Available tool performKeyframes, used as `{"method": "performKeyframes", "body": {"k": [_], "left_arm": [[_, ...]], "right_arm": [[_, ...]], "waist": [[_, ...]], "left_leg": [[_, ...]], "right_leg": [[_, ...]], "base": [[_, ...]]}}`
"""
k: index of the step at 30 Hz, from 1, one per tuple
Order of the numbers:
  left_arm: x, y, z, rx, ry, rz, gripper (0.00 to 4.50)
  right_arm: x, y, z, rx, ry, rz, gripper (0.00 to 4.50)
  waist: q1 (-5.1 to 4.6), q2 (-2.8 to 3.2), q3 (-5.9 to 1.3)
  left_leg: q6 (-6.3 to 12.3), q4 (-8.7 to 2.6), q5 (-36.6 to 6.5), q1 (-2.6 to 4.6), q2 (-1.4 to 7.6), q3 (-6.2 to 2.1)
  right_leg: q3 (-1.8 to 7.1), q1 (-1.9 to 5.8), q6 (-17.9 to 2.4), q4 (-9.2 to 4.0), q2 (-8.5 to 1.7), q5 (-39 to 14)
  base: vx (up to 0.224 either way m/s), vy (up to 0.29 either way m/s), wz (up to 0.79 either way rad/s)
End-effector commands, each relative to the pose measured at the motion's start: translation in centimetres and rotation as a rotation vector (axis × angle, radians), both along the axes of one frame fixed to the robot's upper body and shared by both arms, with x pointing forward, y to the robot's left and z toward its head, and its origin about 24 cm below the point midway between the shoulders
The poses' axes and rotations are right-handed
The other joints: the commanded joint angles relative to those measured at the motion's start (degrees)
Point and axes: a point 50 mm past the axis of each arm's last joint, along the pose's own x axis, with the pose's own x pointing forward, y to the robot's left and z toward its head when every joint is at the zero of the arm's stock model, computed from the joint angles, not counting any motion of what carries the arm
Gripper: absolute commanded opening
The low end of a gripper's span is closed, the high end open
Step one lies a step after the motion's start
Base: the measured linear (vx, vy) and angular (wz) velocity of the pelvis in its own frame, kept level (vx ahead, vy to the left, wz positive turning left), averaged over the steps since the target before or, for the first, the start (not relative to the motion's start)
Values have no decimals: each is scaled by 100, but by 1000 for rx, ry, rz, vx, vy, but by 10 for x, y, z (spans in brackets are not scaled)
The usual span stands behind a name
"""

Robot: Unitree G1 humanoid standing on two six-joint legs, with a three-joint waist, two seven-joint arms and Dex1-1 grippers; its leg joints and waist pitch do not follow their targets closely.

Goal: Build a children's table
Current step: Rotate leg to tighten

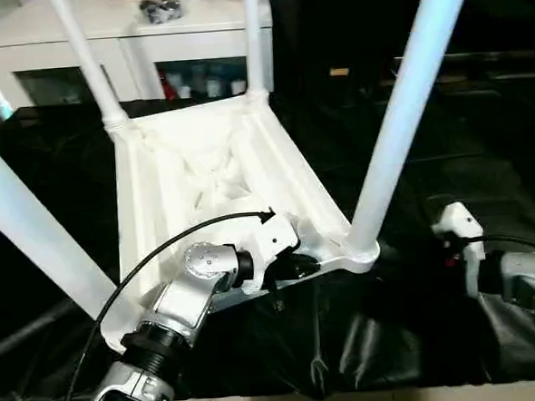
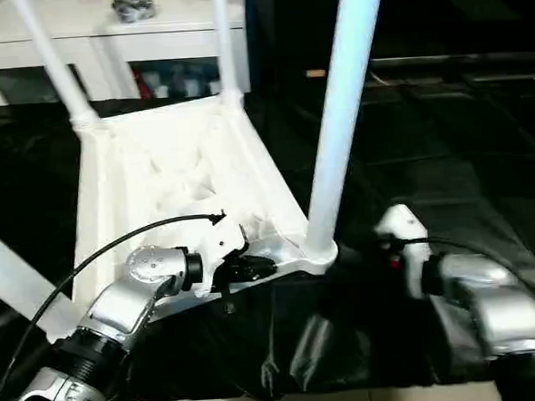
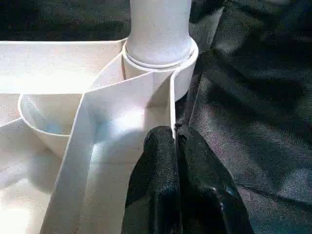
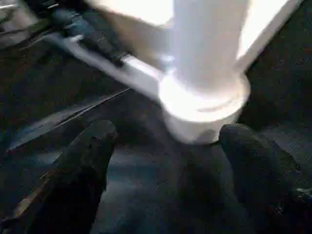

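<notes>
A: Please start from the left. Where is the children's table (image 1: 202,168) now?

B: It lies upside down on the black cloth (image 1: 421,327), ribbed underside facing up. All four legs seem to stand in the corner sockets. The near left leg (image 1: 33,233) rises toward 10 o'clock, the two far legs stand at about 11 and 12 o'clock, and the near right leg (image 1: 407,110) rises toward 1 o'clock.

A: And the left gripper (image 3: 174,146)?

B: It is closed on the thin rim of the table, on the near edge, just beside the socket (image 3: 161,63) of the near right leg. Its fingers (image 3: 156,165) pinch the wall from both sides.

A: Then the right gripper (image 4: 163,146)?

B: It is open, holding nothing. It waits at about 3 o'clock from that same socket, near but apart from it, and its two fingers (image 4: 87,151) point toward the base of the leg.

A: What is the step in hand, do you think?

B: I judge the last leg is just seated, or needs one more check. To do it well, the left gripper should hold the rim firmly so the top does not slide on the cloth. The right should close around the leg low, near the socket, and press or turn straight along the leg, not sideways, because a long leg can lever the whole table over.
</notes>
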Motion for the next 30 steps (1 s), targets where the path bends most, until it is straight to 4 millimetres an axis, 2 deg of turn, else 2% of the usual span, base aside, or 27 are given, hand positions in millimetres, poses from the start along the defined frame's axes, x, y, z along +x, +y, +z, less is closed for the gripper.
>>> {"method": "performKeyframes", "body": {"k": [1,5,6,9,10,12,16,18,21,23,24,26,27,28,29,30], "left_arm": [[-2,1,1,1,-14,-5,0],[-4,-1,4,-40,-19,2,0],[-4,-1,5,-55,-19,13,44],[-4,-1,10,-97,-10,21,55],[-5,-1,15,-128,-6,26,81],[-6,1,25,-194,-4,64,92],[-13,7,33,-244,14,86,112],[-19,11,32,-252,26,92,133],[-30,17,30,-284,55,92,159],[-30,17,30,-284,55,92,173],[-35,19,30,-292,65,91,173],[-56,26,24,-316,113,50,192],[-57,27,24,-318,117,48,202],[-59,28,23,-321,124,45,210],[-62,29,23,-324,130,48,214],[-67,32,21,-326,151,35,218]], "right_arm": [[-3,5,7,12,2,62,378],[-2,12,10,49,-7,76,378],[-2,15,10,55,-5,82,388],[-1,23,6,62,-9,89,388],[0,30,4,79,-12,94,388],[1,41,0,110,-4,104,388],[0,50,-3,135,17,133,388],[0,52,-4,135,22,142,388],[3,54,-5,135,16,132,388],[3,54,-5,135,16,132,388],[5,55,-5,138,8,119,388],[27,53,-8,101,-50,-42,388],[29,53,-8,99,-55,-55,388],[32,52,-8,95,-65,-78,388],[35,52,-8,96,-69,-96,388],[44,52,-8,76,-82,-156,388]], "waist": [[23,-164,-316],[18,-166,-327],[24,-162,-332],[35,-149,-357],[30,-152,-360],[41,-166,-356],[33,-173,-315],[23,-166,-289],[5,-164,-278],[-5,-162,-278],[2,-154,-290],[-45,-175,-270],[-95,-178,-255],[-111,-161,-250],[-103,-169,-248],[-102,-176,-226]], "left_leg": [[557,-350,-1276,58,296,-112],[544,-337,-1188,69,294,-109],[558,-332,-1116,63,294,-111],[607,-310,-914,58,296,-108],[624,-308,-885,60,298,-104],[674,-294,-753,36,298,-100],[630,-317,-984,44,304,-101],[546,-333,-1125,53,298,-103],[467,-353,-1183,47,295,-107],[431,-355,-1188,49,292,-107],[402,-352,-1203,78,303,-108],[379,-378,-1140,24,297,-127],[344,-387,-1184,11,279,-119],[277,-382,-1313,66,277,-101],[248,-373,-1361,103,281,-88],[224,-383,-1442,105,280,-82]], "right_leg": [[145,252,-1286,-375,-296,-1487],[151,229,-1272,-377,-294,-1447],[150,237,-1298,-359,-290,-1338],[140,234,-1417,-312,-291,-1006],[140,230,-1437,-308,-278,-930],[135,229,-1551,-249,-285,-648],[137,218,-1489,-297,-283,-1025],[148,201,-1349,-334,-271,-1302],[155,194,-1246,-348,-260,-1427],[156,191,-1230,-348,-252,-1403],[161,181,-1250,-338,-260,-1357],[148,200,-1310,-316,-273,-1300],[142,190,-1294,-327,-268,-1421],[153,154,-1251,-363,-237,-1587],[166,130,-1236,-376,-229,-1604],[177,132,-1226,-383,-220,-1616]], "base": [[0,0,0],[0,0,0],[0,0,0],[0,0,0],[0,0,0],[0,0,0],[0,0,0],[0,0,0],[0,0,0],[0,0,0],[0,0,0],[0,0,0],[0,0,0],[0,0,0],[0,0,0],[0,0,0]]}}
